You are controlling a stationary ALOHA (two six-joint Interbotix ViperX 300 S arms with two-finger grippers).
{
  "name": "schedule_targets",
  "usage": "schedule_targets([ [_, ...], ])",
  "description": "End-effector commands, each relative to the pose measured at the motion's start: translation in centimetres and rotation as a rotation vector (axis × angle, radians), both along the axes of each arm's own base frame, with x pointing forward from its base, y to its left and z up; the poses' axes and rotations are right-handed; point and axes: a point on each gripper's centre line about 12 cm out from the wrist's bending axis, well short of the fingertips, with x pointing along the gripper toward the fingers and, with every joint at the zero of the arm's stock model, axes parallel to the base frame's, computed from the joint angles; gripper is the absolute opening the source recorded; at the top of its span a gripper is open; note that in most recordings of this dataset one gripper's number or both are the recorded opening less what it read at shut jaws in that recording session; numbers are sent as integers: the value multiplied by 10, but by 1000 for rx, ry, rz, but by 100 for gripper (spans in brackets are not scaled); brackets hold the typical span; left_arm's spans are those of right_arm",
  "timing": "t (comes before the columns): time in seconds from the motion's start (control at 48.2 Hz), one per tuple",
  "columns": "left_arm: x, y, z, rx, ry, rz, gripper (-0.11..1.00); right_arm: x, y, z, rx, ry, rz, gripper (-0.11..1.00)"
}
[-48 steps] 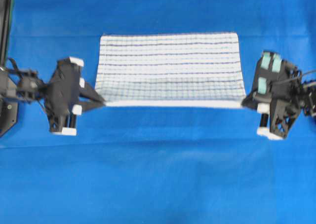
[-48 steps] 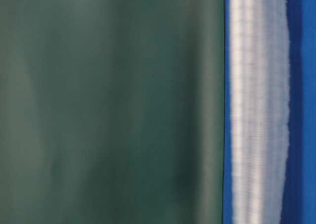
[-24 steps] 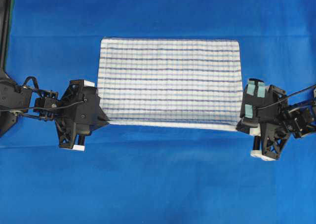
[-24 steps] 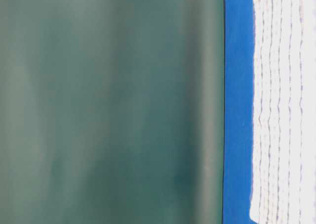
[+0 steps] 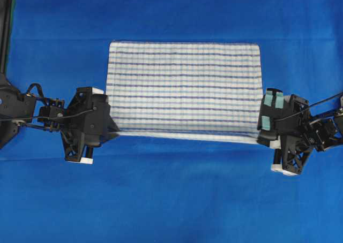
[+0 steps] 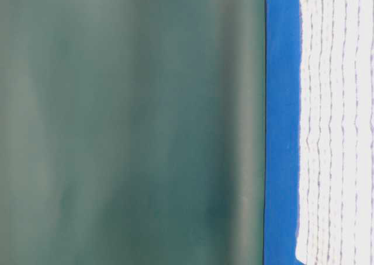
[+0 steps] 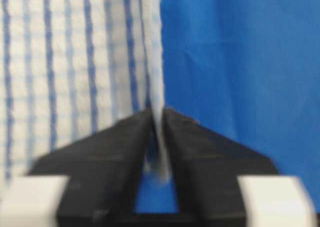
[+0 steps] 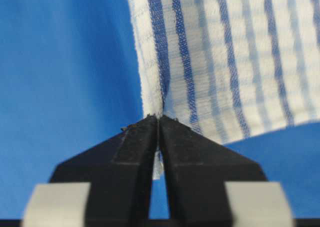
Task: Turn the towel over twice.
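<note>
1. Towel [image 5: 185, 90]: white, thin dark-blue stripes, spread flat and rectangular, centre to upper centre of the overhead frame, stripes running left to right.
2. Lower long edge of towel slightly raised at both bottom corners, elsewhere lying on blue tabletop [image 5: 171, 200].
3. In the sideways table-level frame, towel [image 6: 336, 125] seen as a white striped band along the right edge, with a strip of blue tabletop [image 6: 281, 125] just beside it.
4. Left hand [image 5: 113, 131]: middle left of the overhead frame, tips at the towel's lower left corner.
5. Left wrist frame: towel [image 7: 75, 72] in upper left, its hem running down between the black fingers [image 7: 200, 152] of left hand [image 7: 159, 137]; narrow gap between tips, hem still pinched there.
6. Right hand [image 5: 262, 138]: middle right of the overhead frame, tips at the towel's lower right corner.
7. Right wrist frame: towel [image 8: 230, 57] in upper right; right hand [image 8: 159, 132] with fingers [image 8: 125, 152] almost together, corner of cloth clamped between the tips.
8. Blurred grey-green backdrop [image 6: 131, 125] across the left and centre of the table-level frame.
</note>
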Motion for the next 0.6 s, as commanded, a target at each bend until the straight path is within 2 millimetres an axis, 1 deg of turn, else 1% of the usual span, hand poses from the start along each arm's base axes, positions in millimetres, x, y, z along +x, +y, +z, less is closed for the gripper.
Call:
schedule_targets([
  [0.0,5,-2,7,-9,-13,3,29,4,2,5,7,-17,1,21],
  [0.041,5,-2,7,-12,-4,6,41,5,2,5,7,-16,-1,34],
  [0.062,6,-3,7,-13,-1,5,50,5,2,6,7,-18,0,40],
  [0.083,6,-3,7,-13,3,5,54,6,3,6,7,-19,0,46],
  [0.104,6,-3,8,-13,7,4,62,6,3,6,7,-19,0,52],
  [0.124,7,-3,9,-12,13,3,68,6,3,7,7,-22,1,57],
  [0.166,7,-4,10,-11,22,3,79,7,3,8,5,-24,3,65],
  [0.187,7,-4,11,-10,28,3,82,8,3,8,5,-26,3,67],
  [0.228,6,-4,12,-9,40,3,83,9,3,10,6,-32,4,67],
  [0.311,7,-4,16,-8,57,3,77,10,3,17,0,-43,7,62],
  [0.373,6,-4,22,-7,65,2,76,10,2,24,-7,-55,9,63],
  [0.498,7,-5,43,-11,51,-1,76,9,-2,43,-29,-92,10,63],
  [0.581,8,-5,61,-15,14,-5,76,8,-4,60,-42,-136,13,63],
])
